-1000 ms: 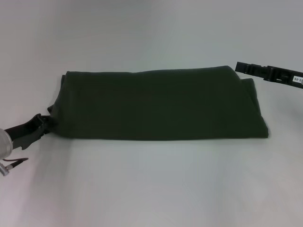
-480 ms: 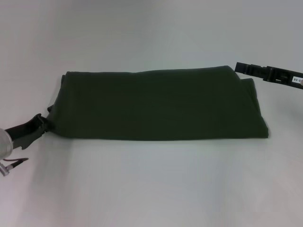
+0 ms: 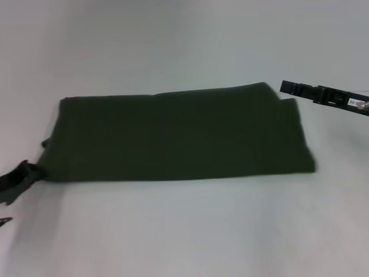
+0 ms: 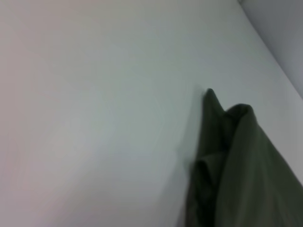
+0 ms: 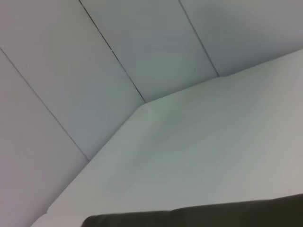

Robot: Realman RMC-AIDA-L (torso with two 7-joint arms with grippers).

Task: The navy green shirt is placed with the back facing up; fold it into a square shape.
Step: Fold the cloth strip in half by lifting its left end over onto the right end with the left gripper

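Shirt: the navy green shirt [image 3: 173,135] lies on the white table [image 3: 184,231], folded into a long band with its plain side up. The band runs across the head view from the left gripper to the right gripper.
Shirt layers: at the right end a lower layer sticks out past the upper one. The left wrist view shows bunched folds [image 4: 227,156] at the cloth's end.
Containers: the shirt rests straight on the table top.
Left gripper: the left gripper [image 3: 23,176] sits low at the near left corner of the shirt, touching the cloth edge. Its fingers are pinching the cloth.
Right gripper: the right gripper [image 3: 288,88] is at the far right corner of the shirt, held well above the table. I cannot tell how its fingers stand.
Change: compared with half a second ago, the shirt and both grippers sit a little further left and lower in the head view; the fold looks the same.
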